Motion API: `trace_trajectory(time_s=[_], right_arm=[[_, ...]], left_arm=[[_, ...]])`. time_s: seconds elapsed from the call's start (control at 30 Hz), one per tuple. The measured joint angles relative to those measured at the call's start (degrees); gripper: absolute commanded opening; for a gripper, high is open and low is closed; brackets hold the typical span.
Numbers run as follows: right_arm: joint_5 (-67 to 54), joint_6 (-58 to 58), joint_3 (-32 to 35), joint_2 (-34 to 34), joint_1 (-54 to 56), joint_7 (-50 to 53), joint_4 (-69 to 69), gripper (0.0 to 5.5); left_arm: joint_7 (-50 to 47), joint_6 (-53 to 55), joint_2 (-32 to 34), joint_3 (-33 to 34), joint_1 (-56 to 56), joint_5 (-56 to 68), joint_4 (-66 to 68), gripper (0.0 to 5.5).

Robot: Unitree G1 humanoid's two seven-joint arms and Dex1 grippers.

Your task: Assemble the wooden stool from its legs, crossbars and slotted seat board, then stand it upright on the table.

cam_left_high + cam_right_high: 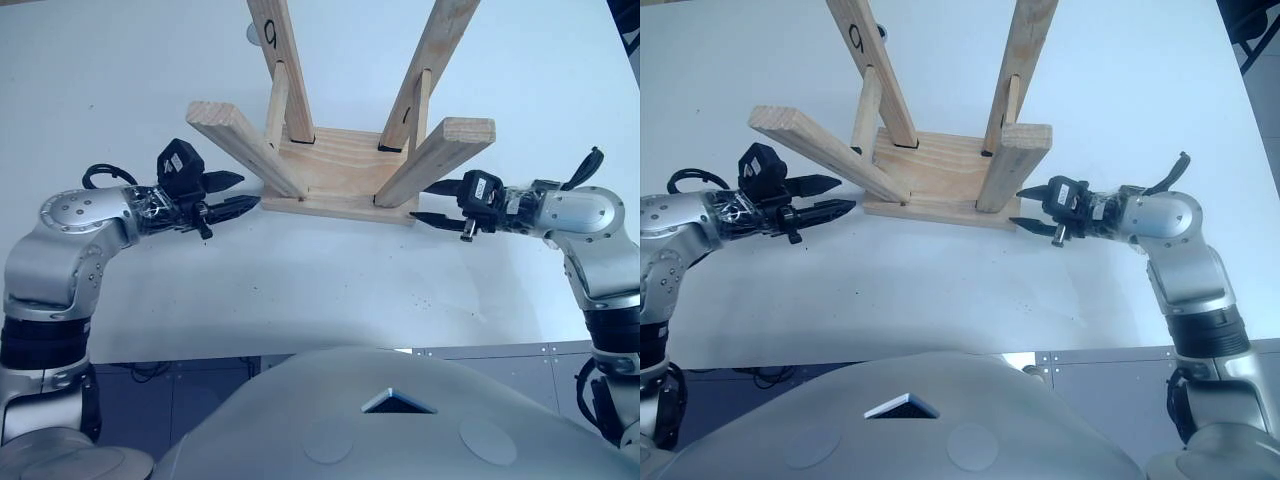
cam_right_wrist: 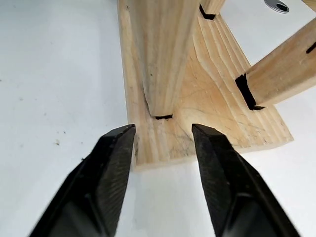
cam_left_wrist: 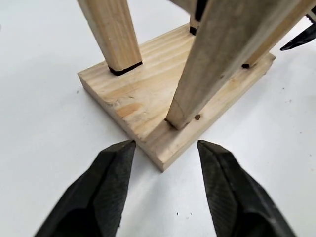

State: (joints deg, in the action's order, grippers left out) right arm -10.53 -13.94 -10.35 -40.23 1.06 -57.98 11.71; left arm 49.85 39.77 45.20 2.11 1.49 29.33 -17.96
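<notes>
Eye views: the upturned stool (image 1: 340,165), its four legs (image 1: 235,140) raised, stands upper centre on the table (image 1: 120,80). The left gripper (image 1: 246,190) at mid-left and the right gripper (image 1: 419,201) at mid-right reach inward, both released.

Wrist views: each gripper's two spread fingers (image 3: 106,182) flank one corner of the seat board (image 3: 133,94).

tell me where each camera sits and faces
Left eye: on the head, looking forward and down at the upturned stool on the table; both arms show, left tool and right tool at the seat board ends.
Right eye: beside it, same scene.
Left wrist: on the left arm, facing a seat board corner past its open tool.
Right wrist: on the right arm, facing the other end's corner past its open tool.
Shared: the seat board.
</notes>
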Motion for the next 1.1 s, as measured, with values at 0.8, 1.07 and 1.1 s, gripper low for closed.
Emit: trace_trajectory(time_s=[0.8, 1.07, 1.1], right_arm=[[-17.96, -35.76, -0.30, 2.83, 18.11, -13.69, -11.68, 1.15], [-26.01, -49.90, 5.89, 5.74, 26.32, -12.68, -20.95, 1.50], [-26.00, -49.75, 6.01, 6.03, 26.73, -12.03, -21.61, 1.62]], left_arm=[[-4.84, 21.06, -8.50, 4.13, -6.26, 14.82, -2.80, 1.59], [-18.44, 37.57, -13.76, 14.14, -15.34, 26.24, -0.68, 1.80], [-19.49, 37.68, -14.31, 14.25, -16.11, 25.96, 0.29, 1.96]])
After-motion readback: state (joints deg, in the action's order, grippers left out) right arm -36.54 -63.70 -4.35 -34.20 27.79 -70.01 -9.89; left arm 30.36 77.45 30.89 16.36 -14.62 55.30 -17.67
